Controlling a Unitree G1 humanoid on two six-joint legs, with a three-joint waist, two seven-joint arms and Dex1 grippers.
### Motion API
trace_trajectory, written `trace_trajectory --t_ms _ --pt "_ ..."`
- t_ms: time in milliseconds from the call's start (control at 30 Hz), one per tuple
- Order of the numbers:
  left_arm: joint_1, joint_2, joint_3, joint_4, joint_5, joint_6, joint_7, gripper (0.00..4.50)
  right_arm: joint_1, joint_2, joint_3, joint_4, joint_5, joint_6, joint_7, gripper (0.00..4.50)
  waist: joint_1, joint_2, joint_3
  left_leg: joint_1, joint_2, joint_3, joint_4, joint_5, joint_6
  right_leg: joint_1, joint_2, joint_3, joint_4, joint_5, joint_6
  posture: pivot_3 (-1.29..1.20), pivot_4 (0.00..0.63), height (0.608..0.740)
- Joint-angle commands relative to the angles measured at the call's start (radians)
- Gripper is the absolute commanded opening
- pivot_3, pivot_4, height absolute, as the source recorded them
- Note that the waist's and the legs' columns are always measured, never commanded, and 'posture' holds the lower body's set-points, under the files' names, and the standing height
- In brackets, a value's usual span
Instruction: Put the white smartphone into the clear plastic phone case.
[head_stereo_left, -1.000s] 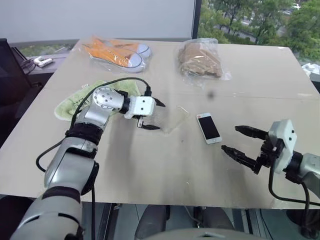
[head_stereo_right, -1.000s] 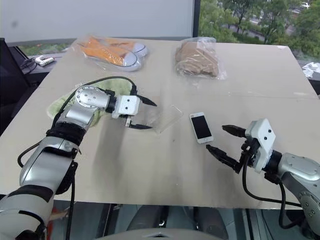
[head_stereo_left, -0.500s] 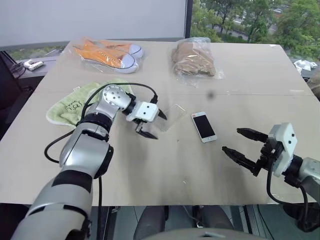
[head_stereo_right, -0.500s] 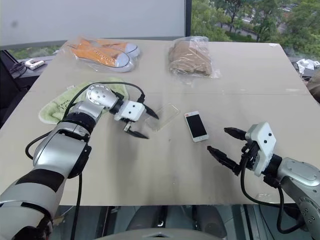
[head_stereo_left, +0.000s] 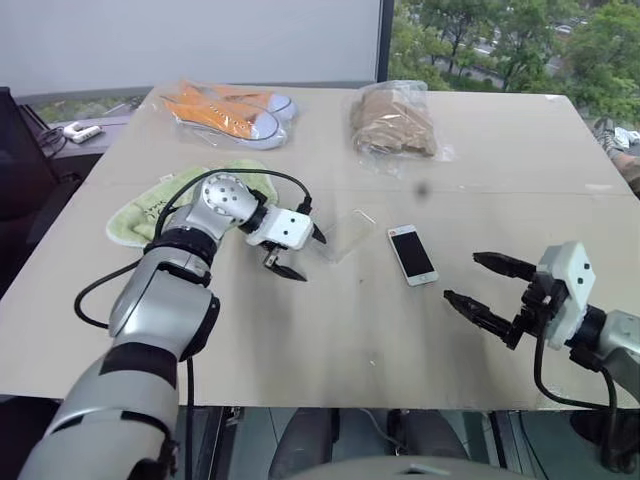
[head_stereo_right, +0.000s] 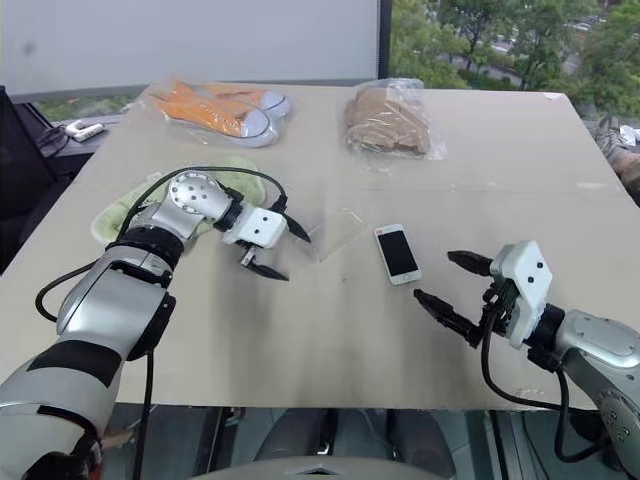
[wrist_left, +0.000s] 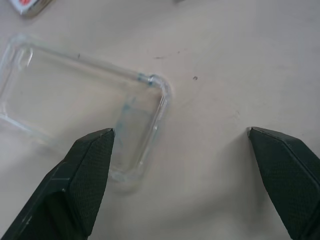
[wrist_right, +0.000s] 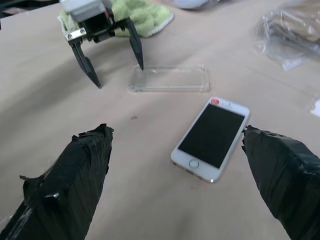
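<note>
Task not begun. White smartphone (head_stereo_left: 412, 254) lies screen-up on the table (head_stereo_left: 500, 140), just beside the empty clear plastic phone case (head_stereo_left: 340, 235), apart from it. Left gripper (head_stereo_left: 293, 254) at the case's near end, fingers wide, holding nothing. Right gripper (head_stereo_left: 485, 289) near the phone, fingers wide, empty. Remaining: grasp, insert.

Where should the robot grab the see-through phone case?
Probably by the rim at its near end, coming in at a slant from above. The clear phone case lies flat and open side up on the table, so only its thin raised rim gives the open left gripper something to pinch.
</note>
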Motion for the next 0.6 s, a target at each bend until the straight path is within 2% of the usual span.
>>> trace_trajectory --t_ms 33,133,267,400,433,600 --pt "0.006 -0.021 -0.025 0.028 0.081 0.047 0.025 4.48 -0.006 0.006 -0.005 -0.022 0.003 -0.018 0.001 4.5 0.001 0.0 0.0 0.0 0.0 0.0 0.0 0.0 0.0 0.0 0.0 0.0 0.0 0.0 0.0 0.0 0.15 0.74" --pt "0.0 -0.035 -0.025 0.036 0.115 0.06 0.074 3.65 -0.006 0.009 -0.005 -0.022 0.003 -0.019 0.002 4.5 0.004 0.004 -0.003 0.001 0.0 0.0 0.0 0.0 0.0 0.001 0.0 0.0 0.0 0.0 0.0 0.0 0.15 0.74" --pt "-0.007 -0.052 -0.019 0.043 0.151 0.068 0.13 1.94 -0.006 0.011 0.0 -0.025 0.001 -0.017 0.003 4.5 0.016 0.005 -0.003 0.015 0.0 -0.001 -0.002 0.0 0.001 0.015 0.0 0.0 -0.001 0.0 0.001 0.0 0.15 0.74" --pt "-0.007 -0.069 -0.006 0.047 0.162 0.074 0.166 0.29 -0.007 0.007 -0.008 -0.022 0.003 -0.014 0.004 4.5 0.017 0.005 -0.003 0.016 -0.001 -0.002 -0.001 0.001 0.001 0.017 0.0 0.0 -0.002 0.0 0.001 0.0 0.15 0.74" --pt "-0.006 -0.074 0.002 0.047 0.156 0.076 0.166 0.09 -0.007 0.008 -0.008 -0.023 0.004 -0.014 0.003 4.5 0.017 0.005 -0.003 0.016 -0.001 -0.002 -0.001 0.001 0.001 0.017 0.0 0.0 -0.002 0.0 0.001 0.0 0.15 0.74" --pt "0.001 -0.121 0.123 0.008 0.035 0.17 0.094 0.09 0.005 0.011 -0.012 -0.033 0.006 -0.012 -0.003 4.5 0.017 0.004 -0.003 0.011 -0.001 -0.002 -0.001 0.001 0.001 0.013 0.0 0.0 -0.002 0.0 0.002 0.0 0.15 0.74"
